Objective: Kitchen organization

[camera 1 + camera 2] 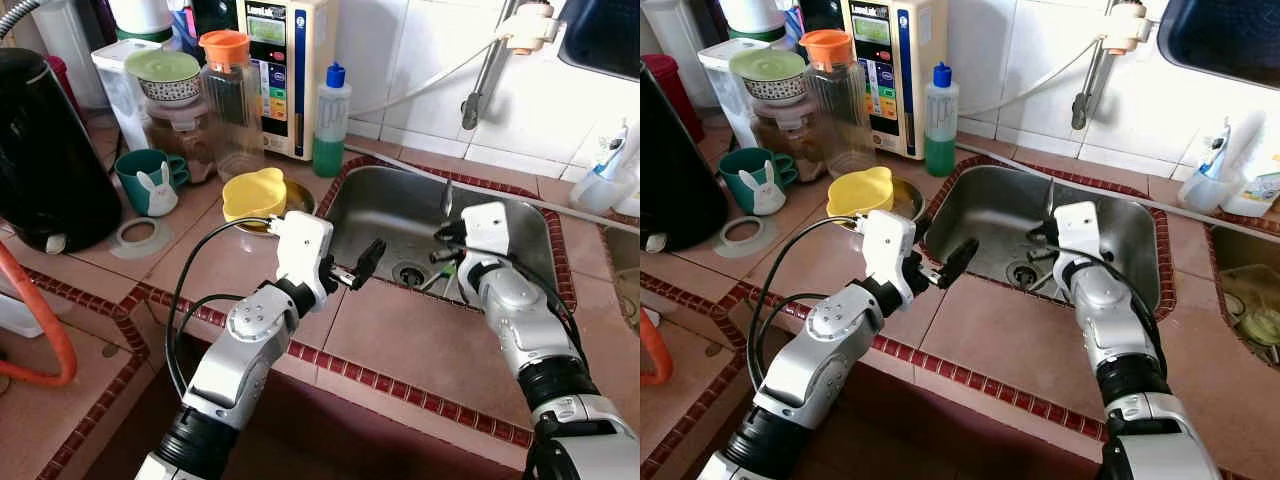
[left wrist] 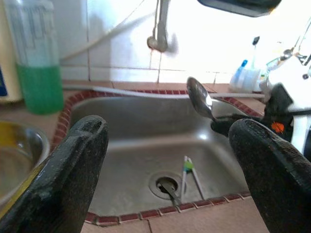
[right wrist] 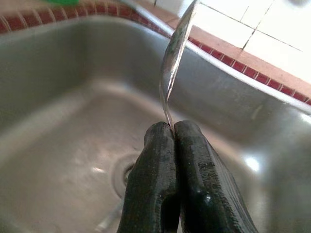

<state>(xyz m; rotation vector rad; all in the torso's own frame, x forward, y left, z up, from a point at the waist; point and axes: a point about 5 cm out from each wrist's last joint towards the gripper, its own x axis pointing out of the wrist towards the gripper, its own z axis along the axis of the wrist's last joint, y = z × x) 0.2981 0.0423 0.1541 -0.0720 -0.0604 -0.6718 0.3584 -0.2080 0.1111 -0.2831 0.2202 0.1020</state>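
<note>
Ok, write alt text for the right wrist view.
The right hand is shut on a metal spoon, pinching its handle so the bowl points up over the steel sink. The drain lies below, and a red-tiled rim runs behind.

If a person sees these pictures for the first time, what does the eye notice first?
First, the right gripper over the steel sink, pinching a spoon by its handle so the bowl stands upward. Next, the left gripper, open and empty, above the sink's near left edge. Then the yellow lid on a metal bowl, on the counter left of the sink.
</note>
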